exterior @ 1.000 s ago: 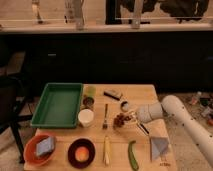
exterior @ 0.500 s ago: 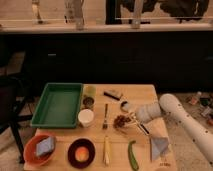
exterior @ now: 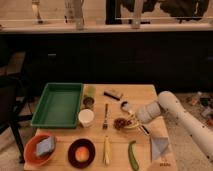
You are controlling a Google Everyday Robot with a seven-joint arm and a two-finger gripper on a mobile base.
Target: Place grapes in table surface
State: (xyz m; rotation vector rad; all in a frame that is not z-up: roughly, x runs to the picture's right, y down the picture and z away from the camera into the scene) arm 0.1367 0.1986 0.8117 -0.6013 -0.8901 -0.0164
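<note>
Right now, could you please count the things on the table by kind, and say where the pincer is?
Containers: 4 (green tray, white cup, orange bowl, dark plate)
Food: 4 (grapes, orange fruit, green vegetable, yellow vegetable)
Cutlery: 2 (fork, spoon)
Other: at least 3 (grey cloth, blue-grey block, black-edged object)
Total: at least 13
The pincer is at the grapes, low over the table surface.

You had a dim, warm-toned, soft view. The bench [exterior: 150, 95] was the brightest patch; toward 12 o'clock a dark band lay below a lighter top edge. The gripper [exterior: 131, 123], at 4 o'clock from centre, looked blurred.
</note>
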